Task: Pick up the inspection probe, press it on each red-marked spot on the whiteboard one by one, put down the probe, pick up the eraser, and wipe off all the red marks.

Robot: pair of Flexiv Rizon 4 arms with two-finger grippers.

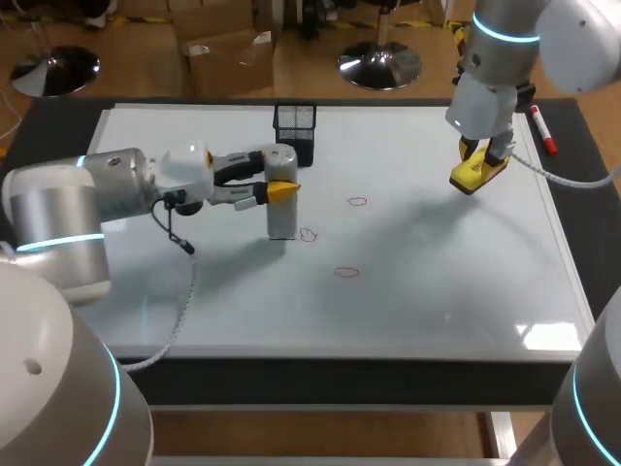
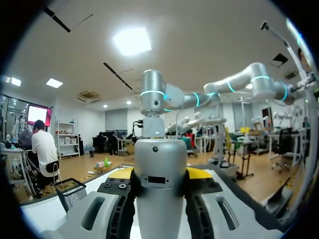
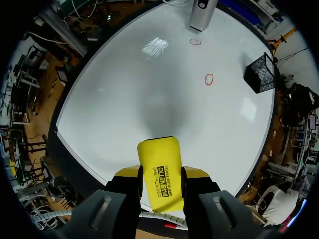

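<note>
1. Whiteboard [image 1: 437, 311]: lies flat and covers most of the tabletop. It carries three red marks.
2. Near red mark [image 1: 346, 273]: closest to the near edge of the whiteboard, around the middle of its width. Nothing touches it.
3. Middle red mark [image 1: 309, 234]: just beside the base of the inspection probe, on the side toward the right edge.
4. Inspection probe [image 1: 281, 218]: a grey cylinder, upright, with its lower end just above the whiteboard left of centre. It does not cover the middle red mark.
5. Left gripper [image 1: 281, 191]: comes in level from the left edge. Both yellow-tipped fingers are closed against the upper part of the inspection probe, one on each side. The left wrist view confirms that the probe fills the gap between the fingers.
6. Far red mark [image 1: 357, 202]: right of the inspection probe and apart from it.
7. Eraser [image 1: 473, 175]: yellow, held off the whiteboard toward the far right corner, well apart from all three marks.
8. Right gripper [image 1: 477, 167]: points down and is clamped on the eraser from two sides. In the right wrist view the eraser projects ahead of the fingertips.
9. Mesh basket [image 1: 295, 126]: black, at the far edge, beyond the inspection probe.
10. Red marker [image 1: 543, 131]: lies on the dark tabletop beside the far right corner of the whiteboard.
</note>
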